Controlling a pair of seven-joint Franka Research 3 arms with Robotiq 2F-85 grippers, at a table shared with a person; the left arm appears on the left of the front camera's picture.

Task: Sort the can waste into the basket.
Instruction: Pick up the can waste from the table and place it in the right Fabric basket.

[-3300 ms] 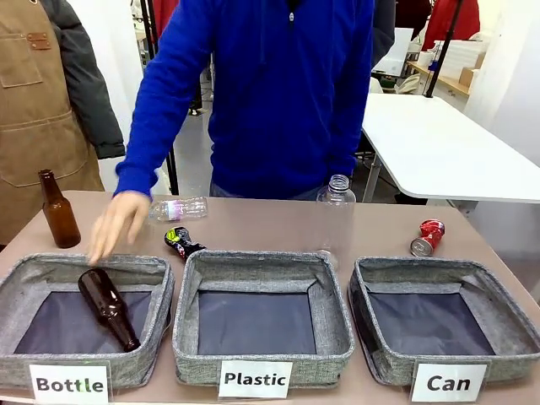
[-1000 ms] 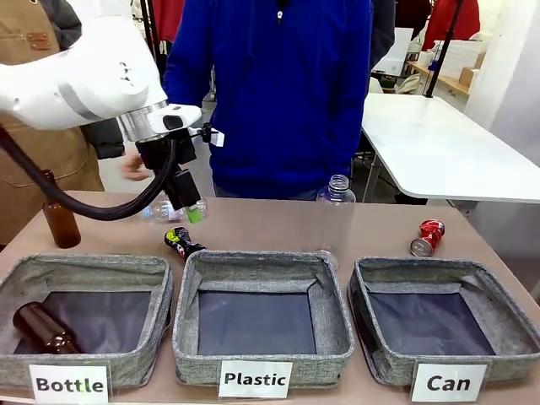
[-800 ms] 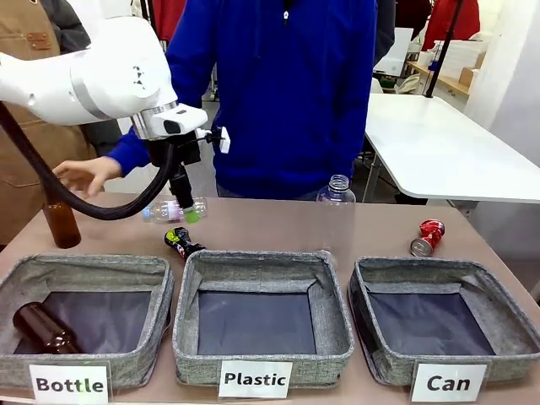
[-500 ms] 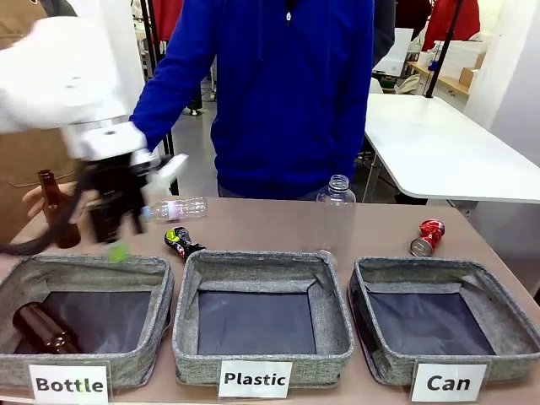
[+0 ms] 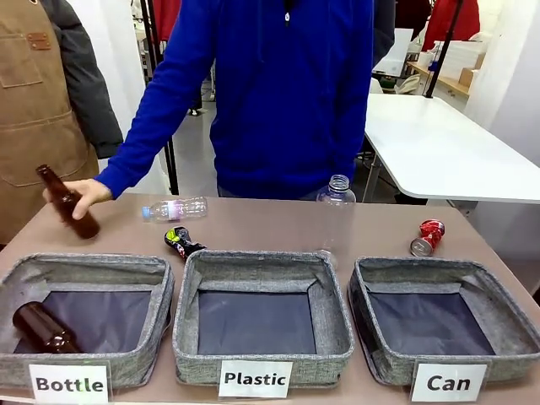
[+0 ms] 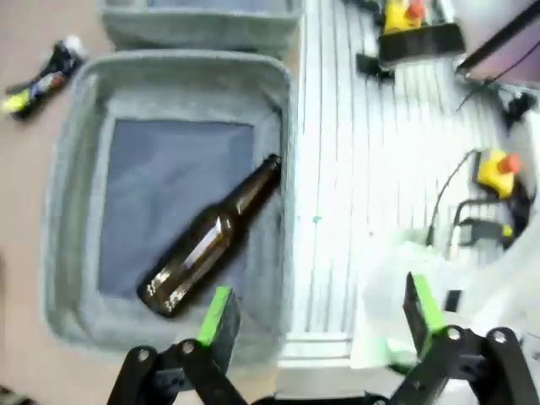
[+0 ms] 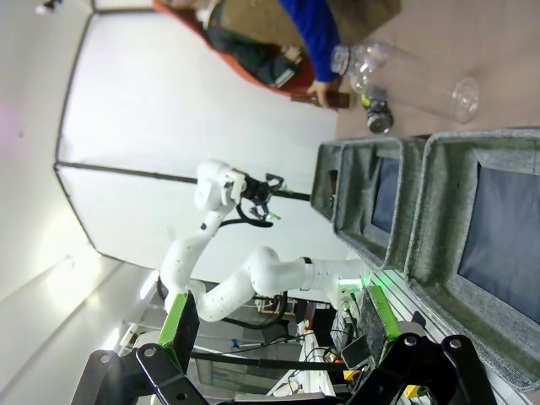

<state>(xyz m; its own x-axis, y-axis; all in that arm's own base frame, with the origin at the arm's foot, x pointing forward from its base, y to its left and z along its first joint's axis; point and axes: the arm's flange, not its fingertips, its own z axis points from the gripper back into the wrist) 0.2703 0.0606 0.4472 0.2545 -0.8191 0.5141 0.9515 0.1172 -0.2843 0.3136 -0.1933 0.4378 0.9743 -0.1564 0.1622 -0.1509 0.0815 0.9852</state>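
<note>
Right tool (image 7: 278, 321) open, empty, three grey baskets (image 7: 422, 253), clear bottle (image 7: 405, 72) and black can (image 7: 377, 118) beyond

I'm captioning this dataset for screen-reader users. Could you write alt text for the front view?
A person's hand holds a tilted brown bottle behind a row of grey baskets: Bottle basket, Plastic basket, Can basket. The red can and black can lie on the table beyond them.

1. A brown bottle (image 5: 67, 202) leans over the tabletop (image 5: 270, 228), far left.
2. Another brown bottle (image 5: 40, 328) lies in the "Bottle" basket (image 5: 93, 263).
3. One clear bottle (image 5: 175, 208) lies flat; a second clear bottle (image 5: 336, 207) stands behind the "Plastic" basket (image 5: 261, 260).
</note>
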